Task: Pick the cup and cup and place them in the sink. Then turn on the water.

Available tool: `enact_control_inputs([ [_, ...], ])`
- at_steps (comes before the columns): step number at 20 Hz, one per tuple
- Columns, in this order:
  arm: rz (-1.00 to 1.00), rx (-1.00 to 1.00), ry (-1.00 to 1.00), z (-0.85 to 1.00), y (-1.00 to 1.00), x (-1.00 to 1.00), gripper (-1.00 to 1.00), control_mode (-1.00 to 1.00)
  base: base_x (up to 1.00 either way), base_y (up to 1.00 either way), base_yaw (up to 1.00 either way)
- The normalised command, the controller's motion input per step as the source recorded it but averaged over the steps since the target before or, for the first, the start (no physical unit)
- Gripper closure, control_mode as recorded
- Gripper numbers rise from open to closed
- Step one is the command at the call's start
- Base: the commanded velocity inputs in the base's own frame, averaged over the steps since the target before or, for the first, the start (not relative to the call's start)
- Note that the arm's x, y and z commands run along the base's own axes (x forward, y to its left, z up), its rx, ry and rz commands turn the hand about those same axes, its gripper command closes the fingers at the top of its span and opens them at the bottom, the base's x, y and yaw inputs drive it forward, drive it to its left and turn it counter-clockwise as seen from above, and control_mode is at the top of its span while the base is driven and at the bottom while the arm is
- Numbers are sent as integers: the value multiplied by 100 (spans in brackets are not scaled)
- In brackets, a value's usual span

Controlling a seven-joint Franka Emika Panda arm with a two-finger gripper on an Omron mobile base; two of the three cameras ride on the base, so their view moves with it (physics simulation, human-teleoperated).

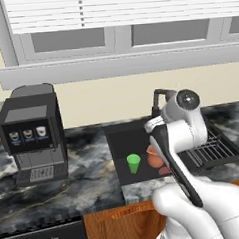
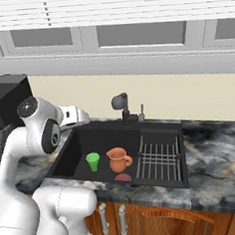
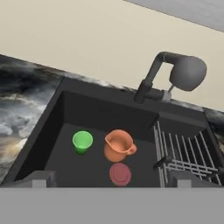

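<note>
The plain green cup point(image 3: 82, 141) point(image 1: 133, 163) point(image 2: 93, 161) stands upright on the floor of the black sink point(image 3: 52, 127) point(image 2: 67, 153) point(image 1: 116, 152). A small reddish round plate point(image 3: 120, 173) point(image 2: 123, 177) sits near the sink's front wall, just in front of the terracotta jug point(image 3: 118, 145) point(image 2: 119, 159) point(image 1: 155, 158). My gripper point(image 3: 111, 180) hovers above the basin's front, open, its fingertips point(image 3: 41, 177) wide apart with nothing between them. The black faucet point(image 3: 188, 72) point(image 2: 119, 102) point(image 1: 157, 95) stands at the back rim; no water runs.
A ribbed wire rack point(image 3: 183, 153) point(image 2: 160, 161) point(image 1: 213, 148) fills the sink's right side. A black coffee machine point(image 1: 32, 134) stands on the marble counter point(image 1: 85, 178) to the left. A wall and window sill rise behind the faucet.
</note>
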Motion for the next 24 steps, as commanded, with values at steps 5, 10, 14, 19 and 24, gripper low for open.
enact_control_inputs([
  [5,-10,-9,34,43,8,-30,-100,-100,0,0,0],
  [10,-3,0,8,7,-11,0,-100,-100,0,0,0],
  [14,0,14,0,0,-51,-16,-100,-100,0,0,0],
  [19,0,15,0,-4,-41,-33,-100,-100,0,0,0],
  [24,0,4,0,1,-10,-17,-100,-100,0,0,0],
])
